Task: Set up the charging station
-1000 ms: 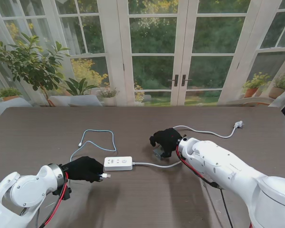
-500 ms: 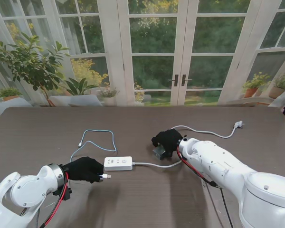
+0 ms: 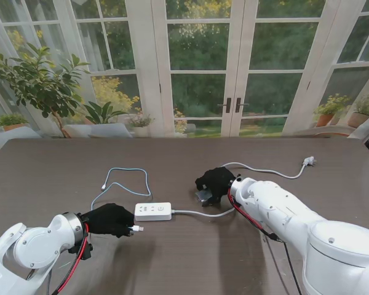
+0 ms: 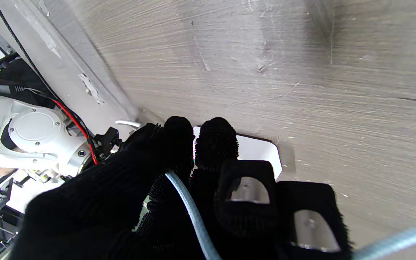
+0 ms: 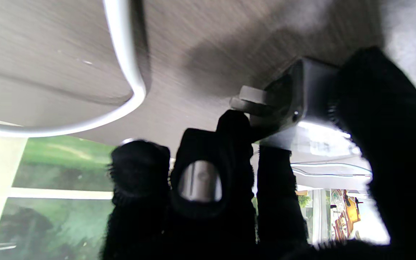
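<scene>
Nothing looks plugged in yet. The left hand (image 3: 111,219) is clamped on the blue charging cable (image 3: 128,178), its connector poking out just beside the white power strip (image 3: 153,211) mid-table. The right hand (image 3: 215,180) is closed around a grey charger block (image 3: 205,196). Only the right wrist view shows its prongs (image 5: 252,98) (the stand's view hides them), while the left wrist view shows the cable running between fingers (image 4: 216,142).

Our colours on the table

We wear black gloves on our left hand (image 3: 111,219) and right hand (image 3: 216,180); the power strip (image 3: 153,211) and its cord (image 3: 267,171) are white, the charging cable (image 3: 124,180) pale blue, the charger block (image 5: 303,104) grey, the table (image 3: 43,172) dark grey-brown woodgrain, our arms white with red wires.
</scene>
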`<action>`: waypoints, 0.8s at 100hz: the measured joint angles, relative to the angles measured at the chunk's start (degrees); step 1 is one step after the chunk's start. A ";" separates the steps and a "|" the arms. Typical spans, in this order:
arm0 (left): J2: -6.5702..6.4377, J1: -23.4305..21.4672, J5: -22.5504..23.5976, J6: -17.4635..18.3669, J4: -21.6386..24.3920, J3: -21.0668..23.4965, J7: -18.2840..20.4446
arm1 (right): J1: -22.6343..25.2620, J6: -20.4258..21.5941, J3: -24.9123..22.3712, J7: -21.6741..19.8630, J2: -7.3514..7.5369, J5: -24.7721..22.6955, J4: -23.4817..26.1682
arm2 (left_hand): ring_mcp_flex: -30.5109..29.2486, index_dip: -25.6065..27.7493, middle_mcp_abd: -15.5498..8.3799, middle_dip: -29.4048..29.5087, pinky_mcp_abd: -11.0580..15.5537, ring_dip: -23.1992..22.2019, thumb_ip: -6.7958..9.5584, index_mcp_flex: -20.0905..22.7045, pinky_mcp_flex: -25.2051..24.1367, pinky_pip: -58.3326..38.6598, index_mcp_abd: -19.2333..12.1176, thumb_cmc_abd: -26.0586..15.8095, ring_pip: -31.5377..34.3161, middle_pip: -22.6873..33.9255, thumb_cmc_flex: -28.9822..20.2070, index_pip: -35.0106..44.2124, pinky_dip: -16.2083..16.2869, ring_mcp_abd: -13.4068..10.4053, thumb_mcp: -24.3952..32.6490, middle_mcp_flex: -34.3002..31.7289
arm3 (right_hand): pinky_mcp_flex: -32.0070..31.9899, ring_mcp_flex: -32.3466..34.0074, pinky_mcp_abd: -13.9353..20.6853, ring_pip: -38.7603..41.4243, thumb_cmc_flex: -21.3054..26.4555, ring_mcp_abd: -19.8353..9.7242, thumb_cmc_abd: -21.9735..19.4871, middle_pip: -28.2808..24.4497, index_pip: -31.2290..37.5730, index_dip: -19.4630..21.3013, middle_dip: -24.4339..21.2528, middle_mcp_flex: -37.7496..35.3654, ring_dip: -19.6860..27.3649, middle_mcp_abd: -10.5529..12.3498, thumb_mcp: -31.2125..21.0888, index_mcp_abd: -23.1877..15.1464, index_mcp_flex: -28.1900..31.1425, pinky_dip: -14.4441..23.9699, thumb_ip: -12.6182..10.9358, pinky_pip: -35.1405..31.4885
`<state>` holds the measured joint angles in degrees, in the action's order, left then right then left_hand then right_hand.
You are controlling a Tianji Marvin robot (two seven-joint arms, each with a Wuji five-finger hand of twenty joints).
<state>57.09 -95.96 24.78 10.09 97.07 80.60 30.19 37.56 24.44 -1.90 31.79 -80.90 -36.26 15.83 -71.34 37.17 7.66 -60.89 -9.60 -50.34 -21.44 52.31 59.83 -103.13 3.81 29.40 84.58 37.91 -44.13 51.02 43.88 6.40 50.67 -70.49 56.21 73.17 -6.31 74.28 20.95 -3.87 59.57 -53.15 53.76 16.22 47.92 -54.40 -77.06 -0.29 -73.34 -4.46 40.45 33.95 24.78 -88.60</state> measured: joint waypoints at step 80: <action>0.05 -0.53 -0.09 -0.39 0.34 0.41 -0.22 | -0.52 3.74 0.17 -0.26 -0.08 -0.52 -0.72 | -0.01 -0.35 0.00 0.00 0.00 0.27 1.81 0.10 0.07 -0.05 0.35 -0.04 0.13 0.00 -0.64 -0.82 0.11 0.00 -1.53 -0.01 | 0.58 0.01 0.00 2.33 -3.43 0.02 -17.25 -9.27 -0.02 7.38 7.88 -2.27 0.00 -0.17 1.13 6.40 -8.82 2.03 0.01 -0.60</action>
<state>57.14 -96.49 24.69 9.70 97.41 81.02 29.98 37.04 28.18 -1.72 31.53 -80.98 -36.78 15.11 -71.36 36.82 7.66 -60.89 -9.60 -50.07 -19.63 52.41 59.90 -103.18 4.16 29.36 84.71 37.91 -44.77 50.19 43.99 6.40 49.14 -70.50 56.79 73.18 -6.31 76.61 17.53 -3.85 42.32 -62.42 53.74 23.59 55.80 -56.67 -77.06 -0.46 -72.21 1.93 31.62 35.97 24.79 -89.20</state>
